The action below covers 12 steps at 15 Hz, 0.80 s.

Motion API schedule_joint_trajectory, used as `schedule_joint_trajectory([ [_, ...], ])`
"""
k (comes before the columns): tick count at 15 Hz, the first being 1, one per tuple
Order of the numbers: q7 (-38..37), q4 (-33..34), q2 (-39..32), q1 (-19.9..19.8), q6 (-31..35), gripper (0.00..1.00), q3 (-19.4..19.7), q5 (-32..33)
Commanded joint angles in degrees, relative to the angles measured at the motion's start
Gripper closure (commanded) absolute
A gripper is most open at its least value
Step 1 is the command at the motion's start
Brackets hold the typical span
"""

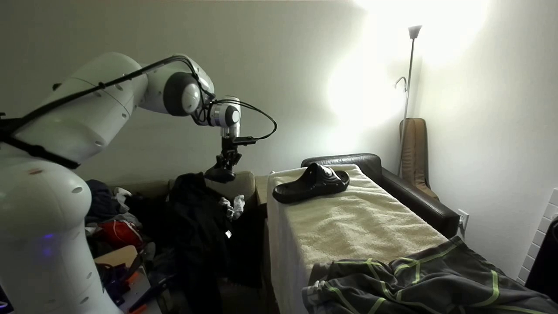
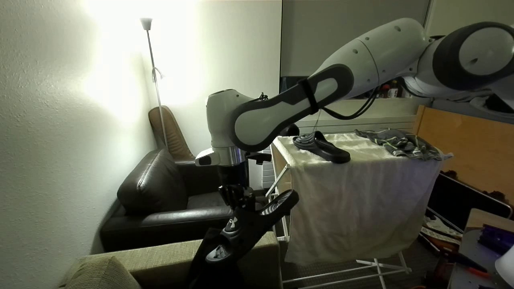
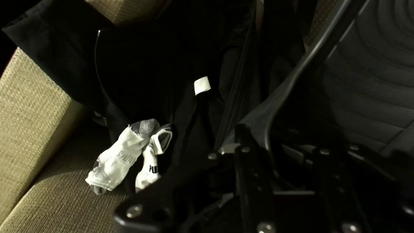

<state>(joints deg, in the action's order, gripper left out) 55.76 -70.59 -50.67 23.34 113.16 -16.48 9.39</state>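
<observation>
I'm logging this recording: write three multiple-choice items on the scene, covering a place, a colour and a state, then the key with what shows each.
1. Where is the unheld sandal?
A) on the armchair
B) on the pale towel
C) on the floor

2. What colour stripes the grey garment?
A) yellow-green
B) red
C) blue

3. How do the fingers stand?
A) wide open
B) shut on nothing
C) shut on the other sandal

1 B: both exterior views show it resting on the cloth.
2 A: that colour crosses the grey fabric in both exterior views.
3 C: the sandal hangs from them in both exterior views.
</observation>
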Motion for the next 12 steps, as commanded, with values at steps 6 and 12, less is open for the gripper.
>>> schedule_joint_trajectory([
  [6,12.6,11.1,-8.3,1.4,5.2,0.96,-2.0,0.6],
  [12,17.7,15.0,-11.3,3.2,11.8,0.96,-3.6,0.4],
])
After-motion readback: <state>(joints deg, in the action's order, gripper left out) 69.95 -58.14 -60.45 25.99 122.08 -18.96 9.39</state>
